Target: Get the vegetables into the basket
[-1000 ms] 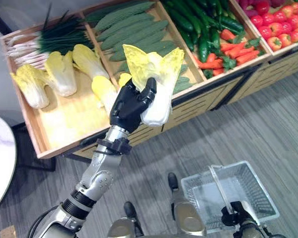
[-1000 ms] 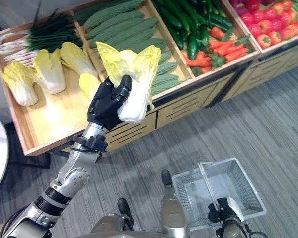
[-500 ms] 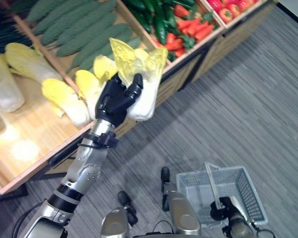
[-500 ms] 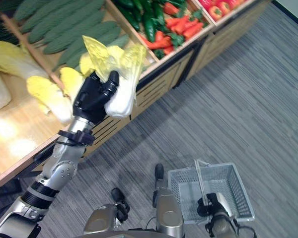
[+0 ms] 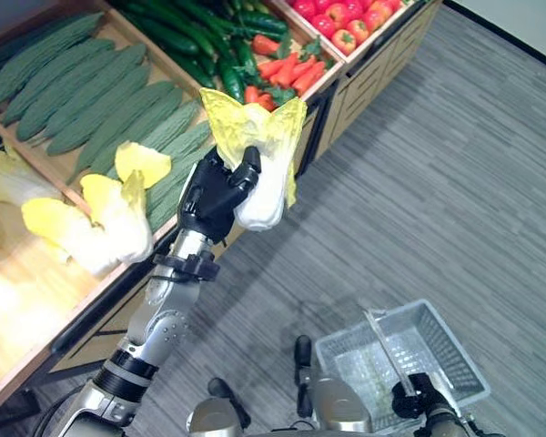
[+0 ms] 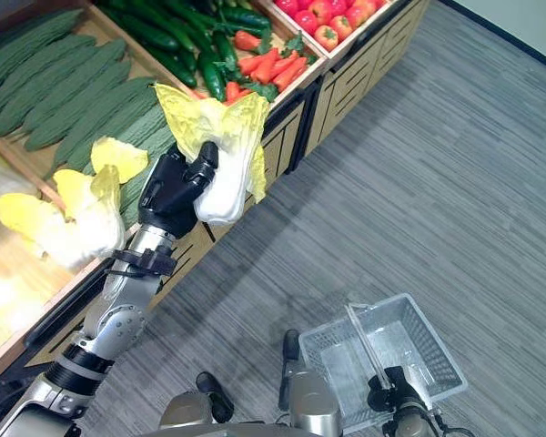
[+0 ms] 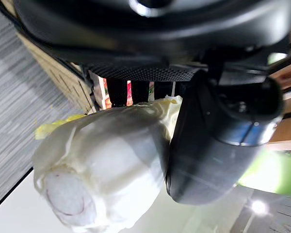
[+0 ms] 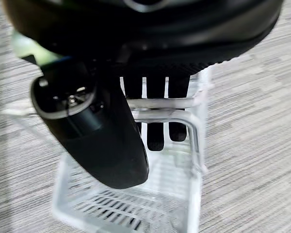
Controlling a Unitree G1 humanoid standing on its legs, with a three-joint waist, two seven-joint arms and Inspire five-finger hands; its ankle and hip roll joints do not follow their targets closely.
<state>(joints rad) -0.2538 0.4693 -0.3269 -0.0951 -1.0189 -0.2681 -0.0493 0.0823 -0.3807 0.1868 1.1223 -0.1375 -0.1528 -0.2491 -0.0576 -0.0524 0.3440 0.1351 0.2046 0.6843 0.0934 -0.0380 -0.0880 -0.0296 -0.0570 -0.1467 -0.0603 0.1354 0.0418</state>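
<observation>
Inspector: Reporting on the left hand (image 5: 217, 187), what do you see from your station?

Operator: I see it raised over the floor (image 5: 455, 182) just off the front edge of the produce stand (image 5: 346, 86). Its fingers and thumb are curled round a cabbage (image 5: 259, 150), white stem end down, yellow leaves fanned upward. My left wrist view confirms the grip: the thumb (image 7: 218, 141) presses against the pale stem end.

Inspector: And the right hand (image 6: 391, 401)?

Operator: I see it at the bottom of the head views, fingers (image 8: 155, 109) hooked round the clear handle (image 5: 387, 346) of the basket (image 5: 455, 364). The basket hangs low above the floor, well apart from the cabbage, and I can make out nothing lying in it.

Inspector: State of the stand?

Operator: I count more cabbages (image 5: 91, 214) lying in the near left compartment, close to its front edge. Bumpy green gourds (image 5: 91, 100) fill the next compartment, then dark cucumbers (image 5: 187, 27) with carrots (image 5: 282, 73) at that compartment's front corner. Red apples (image 5: 341, 14) sit in the far right compartment.
</observation>
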